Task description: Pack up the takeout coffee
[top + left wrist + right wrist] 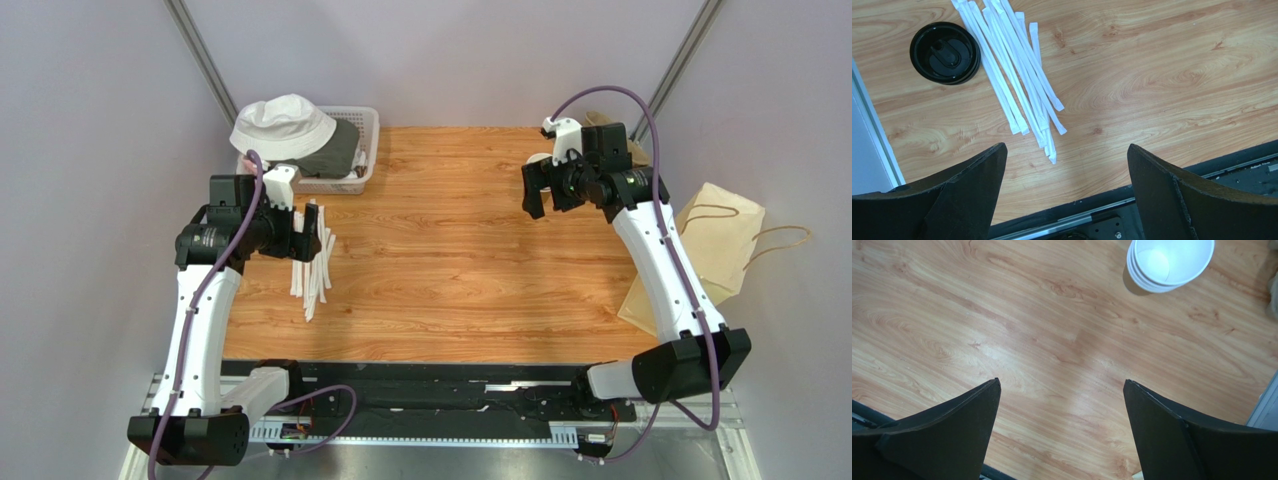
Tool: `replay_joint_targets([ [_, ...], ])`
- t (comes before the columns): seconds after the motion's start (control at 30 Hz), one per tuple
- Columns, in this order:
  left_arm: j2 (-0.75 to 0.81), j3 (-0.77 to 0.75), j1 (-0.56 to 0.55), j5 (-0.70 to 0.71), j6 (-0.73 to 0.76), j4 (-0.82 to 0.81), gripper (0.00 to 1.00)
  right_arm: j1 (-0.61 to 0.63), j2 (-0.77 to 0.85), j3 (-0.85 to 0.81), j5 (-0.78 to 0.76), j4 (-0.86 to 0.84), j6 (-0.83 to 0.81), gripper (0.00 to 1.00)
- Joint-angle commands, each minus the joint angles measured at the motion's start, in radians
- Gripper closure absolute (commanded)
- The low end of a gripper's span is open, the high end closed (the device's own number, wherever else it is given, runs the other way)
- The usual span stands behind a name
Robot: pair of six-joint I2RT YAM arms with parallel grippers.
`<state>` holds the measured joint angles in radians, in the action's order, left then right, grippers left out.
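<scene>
Both arms rise from a black metal rail at the near edge of the wood-grain desk [450, 280]. The left tool [1066, 146] hangs with its black wedge-shaped jaws spread wide and empty over a fan of flat, white paper-wrapped straws [1017, 75]. A round, ribbed black plastic lid [945, 52] lies beside them. Farther back on the right, the right tool [1061, 381] is also parted and empty. Nested paper cups [1172, 260], white inside and uncovered, stand just beyond it. A creased kraft bag [715, 250] with twisted handles rests at the right edge. In the far left corner, a white lattice basket [365, 150] holds a soft white bucket hat [283, 122].
</scene>
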<state>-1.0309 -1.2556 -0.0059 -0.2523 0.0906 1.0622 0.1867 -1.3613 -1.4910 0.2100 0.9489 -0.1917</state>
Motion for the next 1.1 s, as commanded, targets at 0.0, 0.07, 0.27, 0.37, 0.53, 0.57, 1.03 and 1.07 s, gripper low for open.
replay_joint_targets([
  [0.0, 0.003, -0.057, 0.0, -0.008, 0.028, -0.024, 0.01, -0.003, -0.07, -0.129, -0.001, -0.009, -0.077, 0.0],
  [0.07, 0.005, -0.071, 0.0, -0.005, 0.038, -0.031, 0.01, -0.004, -0.109, -0.195, 0.017, -0.001, -0.086, 0.0],
  [0.27, -0.006, -0.122, 0.0, 0.004, 0.063, -0.064, 0.01, -0.064, -0.24, -0.369, 0.025, 0.01, -0.007, 0.0],
  [0.37, -0.023, -0.146, 0.0, 0.005, 0.08, -0.083, 0.01, -0.119, -0.33, -0.458, 0.023, 0.008, 0.055, 0.0],
  [0.53, -0.06, -0.171, 0.0, 0.008, 0.074, -0.11, 0.01, -0.211, -0.452, -0.537, 0.011, -0.013, 0.112, 0.02],
  [0.57, -0.066, -0.174, 0.0, 0.005, 0.07, -0.114, 0.01, -0.22, -0.467, -0.554, 0.011, -0.015, 0.123, 0.04],
  [1.03, -0.162, -0.203, 0.0, -0.024, 0.034, -0.142, 0.01, -0.239, -0.703, -0.655, -0.018, -0.033, 0.135, 0.42],
  [1.07, -0.164, -0.203, 0.0, -0.022, 0.031, -0.145, 0.01, -0.237, -0.717, -0.655, -0.021, -0.036, 0.133, 0.44],
])
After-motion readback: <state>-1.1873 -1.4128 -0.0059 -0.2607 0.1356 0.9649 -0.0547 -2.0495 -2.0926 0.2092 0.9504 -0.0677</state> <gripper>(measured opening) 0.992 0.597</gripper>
